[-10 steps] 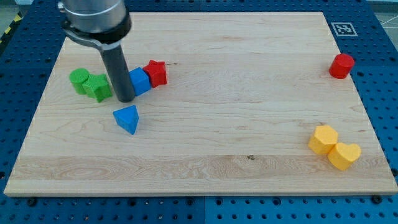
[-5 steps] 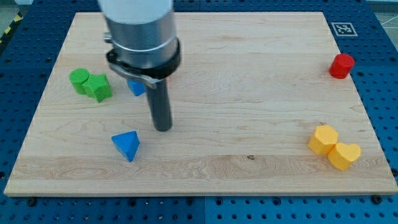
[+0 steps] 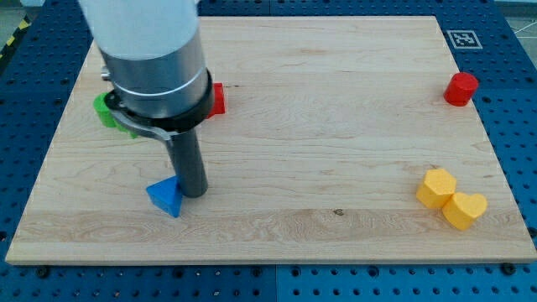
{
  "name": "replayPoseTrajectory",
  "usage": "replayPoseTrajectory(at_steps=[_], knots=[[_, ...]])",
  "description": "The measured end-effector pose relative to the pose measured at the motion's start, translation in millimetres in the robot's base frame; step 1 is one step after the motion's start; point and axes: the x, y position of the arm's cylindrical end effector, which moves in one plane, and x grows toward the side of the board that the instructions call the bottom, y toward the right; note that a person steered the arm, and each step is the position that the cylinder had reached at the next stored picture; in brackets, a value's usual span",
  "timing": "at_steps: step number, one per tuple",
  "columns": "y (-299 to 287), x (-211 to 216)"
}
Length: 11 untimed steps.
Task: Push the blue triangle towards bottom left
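Observation:
The blue triangle (image 3: 164, 198) lies on the wooden board (image 3: 319, 126) in the lower left part of the view. My tip (image 3: 194, 194) stands right against the triangle's right side, touching it. The rod and the arm's grey body rise above it and hide part of the board behind.
A red block (image 3: 217, 98) peeks out to the right of the arm body, and a green block (image 3: 102, 108) to its left. A red cylinder (image 3: 461, 88) sits at the upper right. Two yellow blocks (image 3: 437, 187) (image 3: 464, 210) lie at the lower right. A blue block is hidden.
My tip swung right and down past the blue triangle, then moved left onto its right side. The triangle has shifted down and left. The arm now hides the blue cube and most green blocks.

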Motion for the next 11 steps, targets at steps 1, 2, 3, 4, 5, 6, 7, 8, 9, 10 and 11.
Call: replayPoseTrajectory(at_steps=[1,2,3,4,5,6,7,8,9,10,11], knots=[[-22.5,0.0],[-45.0,0.0],[-67.5,0.0],[-84.7,0.0],[-57.5,-2.3],[-39.6,4.6],[-32.5,21.2],[-32.6,26.2],[-35.6,26.4],[-41.9,26.4],[-52.1,26.4]])
